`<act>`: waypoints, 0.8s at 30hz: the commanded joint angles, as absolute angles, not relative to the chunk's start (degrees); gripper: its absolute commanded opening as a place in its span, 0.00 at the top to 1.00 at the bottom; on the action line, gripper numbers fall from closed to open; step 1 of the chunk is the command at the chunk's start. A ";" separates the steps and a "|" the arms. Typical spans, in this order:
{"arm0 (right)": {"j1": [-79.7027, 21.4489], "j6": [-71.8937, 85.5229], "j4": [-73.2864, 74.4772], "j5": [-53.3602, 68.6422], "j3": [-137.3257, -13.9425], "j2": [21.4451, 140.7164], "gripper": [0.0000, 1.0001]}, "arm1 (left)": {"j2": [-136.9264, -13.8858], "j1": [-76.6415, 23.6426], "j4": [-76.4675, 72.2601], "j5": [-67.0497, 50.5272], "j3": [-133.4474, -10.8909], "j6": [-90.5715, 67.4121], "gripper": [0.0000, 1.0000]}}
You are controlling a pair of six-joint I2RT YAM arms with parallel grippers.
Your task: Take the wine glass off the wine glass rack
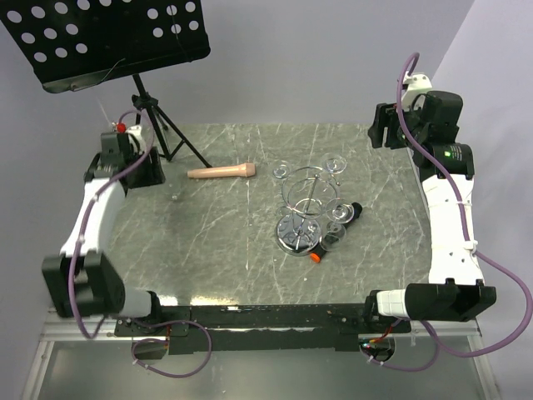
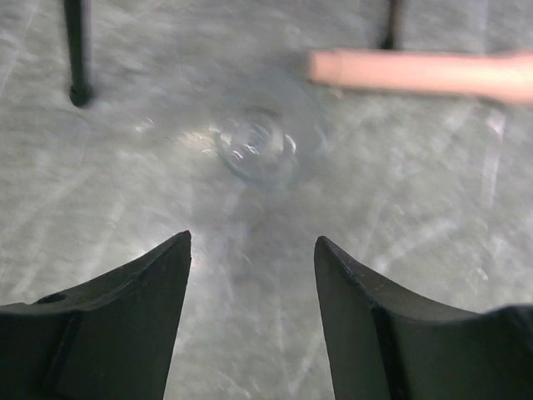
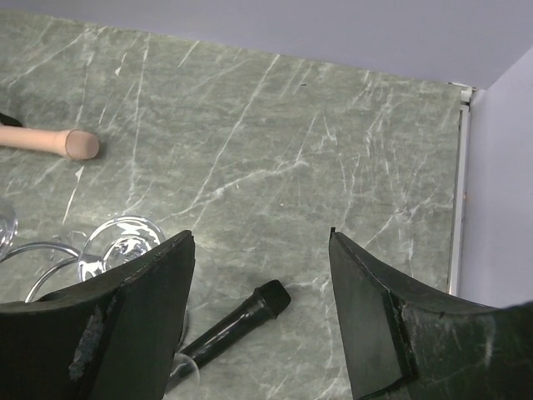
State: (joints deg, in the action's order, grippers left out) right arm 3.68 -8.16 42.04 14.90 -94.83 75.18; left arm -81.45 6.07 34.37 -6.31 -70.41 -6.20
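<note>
Left wrist cam: left claw [image 2: 253, 240] is spread wide w/ nothing btwn the fingers, hovering over the marble table [image 2: 433, 275]. Just ahead of the tips sits the wine glass [image 2: 254, 146], blurred, seen from above and clear of both fingers; can't tell if it's upright. Beyond it are a pink wooden handle [image 2: 425, 72] and a tripod leg [image 2: 77, 50].

Right wrist cam: right claw [image 3: 261, 235] is also spread wide and empty, raised over the table. Below it lie a black stick tool [image 3: 237, 321] and, at the left edge, a hung glass [image 3: 123, 242] w/ bits of chrome wire.

Top external: only this view shows the whole wine glass rack [image 1: 309, 200], mid-table, w/ several glasses on its arms and the tool's orange end near its disc base. The wine glass is only a faint glint here, well left of the rack, near the left arm. The right arm is at the far right corner, well apart from the rack.
</note>
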 commanded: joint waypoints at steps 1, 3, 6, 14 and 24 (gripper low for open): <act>4.04 -8.96 42.00 19.93 -96.06 73.57 0.27 | -69.20 4.66 30.42 -20.96 -61.98 -6.86 0.36; 3.96 -11.24 44.11 25.19 -96.07 72.60 0.24 | -64.97 2.91 29.62 -28.62 -59.51 -4.50 0.34; 3.96 -14.84 47.19 34.59 -94.40 70.06 0.22 | -61.09 -3.30 28.22 -34.00 -58.62 1.64 0.31; 0.36 -26.09 58.78 57.99 -97.29 70.40 0.26 | -64.06 -14.67 23.30 -47.62 -60.81 8.88 0.30; -12.83 -34.72 61.36 49.76 -93.96 70.31 0.32 | -70.31 -21.18 17.15 -49.66 -61.52 9.49 0.33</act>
State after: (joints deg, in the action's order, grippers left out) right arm -10.79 -31.20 62.06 52.34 -95.33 71.07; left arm -70.70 -19.53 23.53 -47.27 -60.77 7.75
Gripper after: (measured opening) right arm 0.695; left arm 0.681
